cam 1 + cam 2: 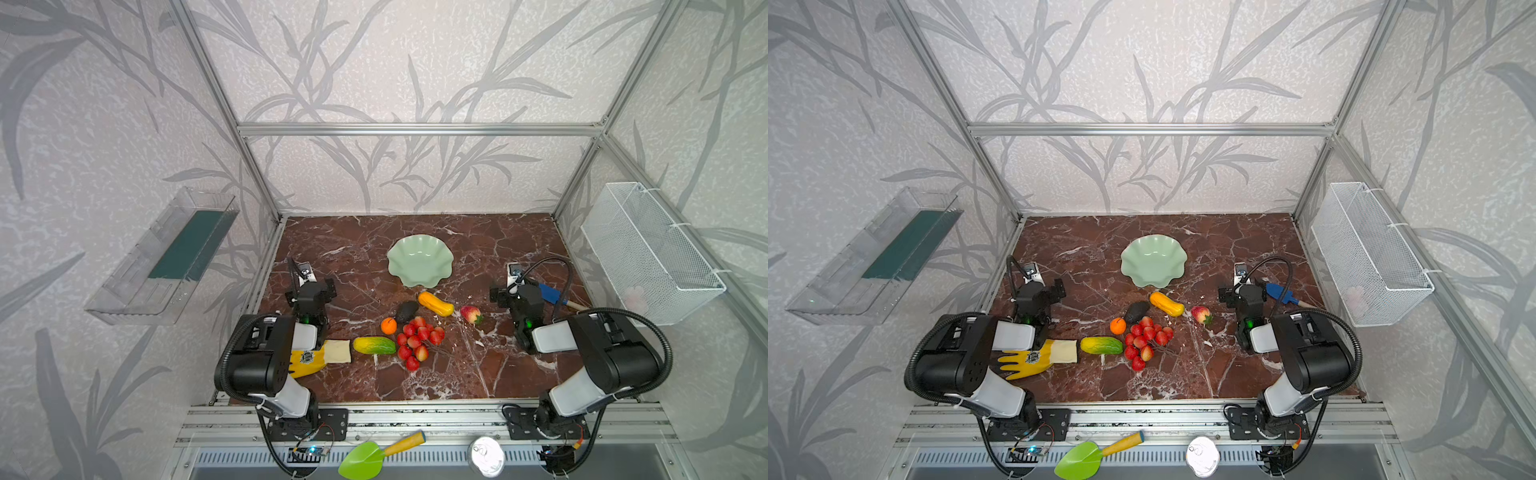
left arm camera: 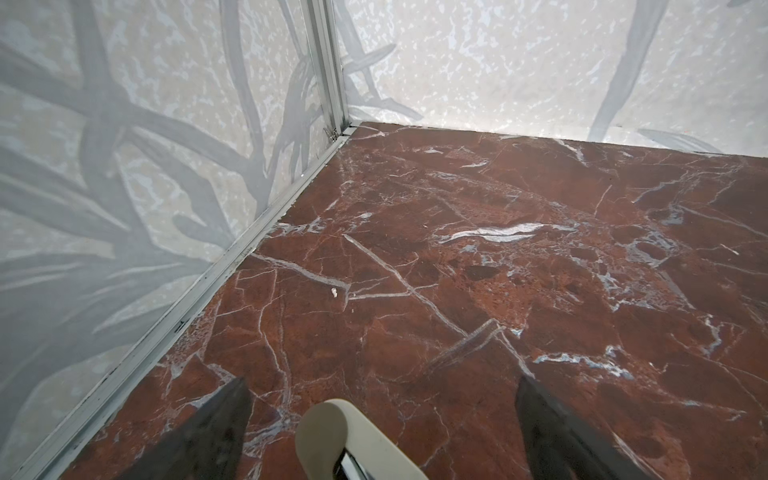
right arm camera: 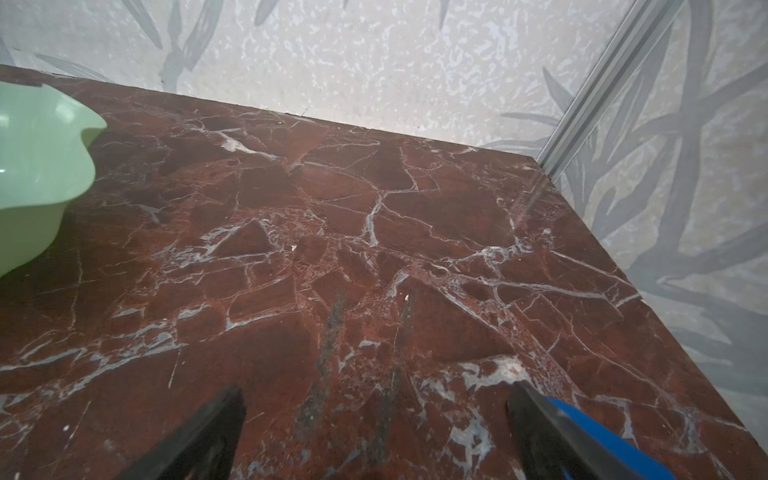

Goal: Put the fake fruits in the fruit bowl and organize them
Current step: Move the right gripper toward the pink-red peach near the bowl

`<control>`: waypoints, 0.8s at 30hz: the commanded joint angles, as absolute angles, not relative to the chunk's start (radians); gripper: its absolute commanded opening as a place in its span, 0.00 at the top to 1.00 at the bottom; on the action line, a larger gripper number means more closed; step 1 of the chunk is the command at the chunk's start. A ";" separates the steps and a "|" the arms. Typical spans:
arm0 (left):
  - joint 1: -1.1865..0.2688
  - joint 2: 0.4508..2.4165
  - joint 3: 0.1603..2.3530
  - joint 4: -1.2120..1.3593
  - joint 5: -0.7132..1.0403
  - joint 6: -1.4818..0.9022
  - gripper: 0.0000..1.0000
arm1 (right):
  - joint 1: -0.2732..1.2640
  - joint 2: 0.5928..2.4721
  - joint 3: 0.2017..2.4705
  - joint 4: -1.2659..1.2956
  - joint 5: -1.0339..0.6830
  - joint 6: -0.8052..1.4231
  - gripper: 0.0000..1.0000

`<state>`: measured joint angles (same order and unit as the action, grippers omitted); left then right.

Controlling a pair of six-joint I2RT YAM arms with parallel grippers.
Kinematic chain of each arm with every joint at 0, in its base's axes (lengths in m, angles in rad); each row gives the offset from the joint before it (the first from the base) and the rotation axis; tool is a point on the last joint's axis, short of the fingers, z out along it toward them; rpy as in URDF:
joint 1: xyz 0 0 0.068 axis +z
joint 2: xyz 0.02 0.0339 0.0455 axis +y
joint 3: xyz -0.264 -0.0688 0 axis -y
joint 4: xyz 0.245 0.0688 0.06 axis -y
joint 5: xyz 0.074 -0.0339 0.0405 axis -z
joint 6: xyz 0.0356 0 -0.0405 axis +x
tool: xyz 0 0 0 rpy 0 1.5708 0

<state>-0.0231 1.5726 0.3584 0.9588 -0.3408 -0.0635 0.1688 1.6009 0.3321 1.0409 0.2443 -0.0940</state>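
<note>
Two black tapered fingers (image 2: 232, 415) of the left gripper (image 2: 382, 380) stand wide apart above the glossy red-brown marble tabletop (image 2: 457, 249) with white veins, near a wall corner. The right gripper (image 3: 374, 388) has its jaws spread equally wide over the same stone surface, and a blue tool with a wooden handle (image 1: 550, 294) lies just beside one finger. Between both arms, toward the back wall, sits the fruit bowl (image 1: 419, 259), shallow, pale mint-green and shiny, with a wavy scalloped rim. All the fake fruits lie on the table in front of it: a smooth orange-yellow oblong fruit (image 1: 435, 304) nearest the bowl, a dark matte avocado (image 1: 406, 311) just beside it, a small round orange (image 1: 389, 326), a bunch of red berries on thin stems (image 1: 417, 340), and a red strawberry (image 1: 471, 313) set apart toward the right arm. A bumpy yellow-green oblong fruit (image 1: 374, 345) lies just beside the cream cuff of a yellow rubber glove (image 1: 307, 361), which is partly hidden under the left arm.
</note>
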 commanded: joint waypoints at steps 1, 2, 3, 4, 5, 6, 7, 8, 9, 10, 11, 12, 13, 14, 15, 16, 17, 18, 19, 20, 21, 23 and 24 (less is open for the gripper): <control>-0.021 1.577 0.363 0.991 -0.341 -0.055 0.01 | 0.166 1.601 0.353 1.045 0.258 -0.081 0.01; -0.021 1.577 0.362 0.991 -0.342 -0.054 0.01 | 0.165 1.600 0.353 1.045 0.257 -0.081 0.01; -0.020 1.577 0.362 0.991 -0.342 -0.055 0.01 | 0.166 1.600 0.353 1.045 0.257 -0.082 0.01; -0.021 1.577 0.363 0.991 -0.341 -0.055 0.01 | 0.166 1.601 0.353 1.045 0.258 -0.081 0.01; -0.021 1.577 0.362 0.991 -0.342 -0.054 0.01 | 0.165 1.600 0.353 1.045 0.257 -0.081 0.01; -0.020 1.577 0.363 0.991 -0.341 -0.054 0.01 | 0.166 1.600 0.353 1.045 0.258 -0.081 0.01; -0.020 1.577 0.363 0.991 -0.342 -0.054 0.01 | 0.166 1.600 0.353 1.045 0.257 -0.081 0.01; -0.020 1.577 0.362 0.991 -0.341 -0.055 0.01 | 0.166 1.601 0.353 1.045 0.258 -0.081 0.01; -0.020 1.577 0.362 0.991 -0.342 -0.055 0.01 | 0.165 1.601 0.353 1.045 0.258 -0.081 0.01; -0.020 1.577 0.363 0.991 -0.341 -0.055 0.01 | 0.166 1.600 0.353 1.045 0.257 -0.081 0.01; -0.019 1.577 0.363 0.991 -0.340 -0.055 0.01 | 0.166 1.600 0.354 1.045 0.258 -0.081 0.01; -0.020 1.577 0.362 0.991 -0.340 -0.055 0.01 | 0.166 1.601 0.353 1.045 0.258 -0.081 0.01; -0.020 1.577 0.362 0.991 -0.340 -0.055 0.01 | 0.166 1.601 0.353 1.045 0.257 -0.081 0.01; -0.020 1.577 0.362 0.991 -0.338 -0.055 0.01 | 0.165 1.601 0.353 1.045 0.257 -0.081 0.01; -0.020 1.577 0.362 0.991 -0.338 -0.055 0.01 | 0.166 1.601 0.353 1.045 0.257 -0.081 0.01; -0.018 1.577 0.363 0.990 -0.337 -0.055 0.01 | 0.165 1.601 0.354 1.045 0.258 -0.081 0.01; -0.020 1.577 0.362 0.991 -0.337 -0.055 0.01 | 0.165 1.601 0.353 1.045 0.257 -0.081 0.01; -0.019 1.577 0.362 0.991 -0.338 -0.055 0.01 | 0.166 1.601 0.353 1.045 0.258 -0.081 0.01; -0.018 1.577 0.363 0.990 -0.338 -0.054 0.01 | 0.166 1.601 0.353 1.045 0.257 -0.081 0.01; -0.020 1.577 0.363 0.992 -0.338 -0.055 0.01 | 0.165 1.600 0.353 1.046 0.258 -0.081 0.01; -0.020 1.577 0.360 0.995 -0.339 -0.055 0.01 | 0.166 1.601 0.349 1.054 0.266 -0.083 0.01; -0.020 1.574 0.337 1.042 -0.334 -0.053 0.01 | 0.189 1.592 0.331 1.093 0.346 -0.087 0.01; -0.020 1.569 0.313 1.080 -0.335 -0.055 0.01 | 0.193 1.580 0.312 1.119 0.332 -0.100 0.01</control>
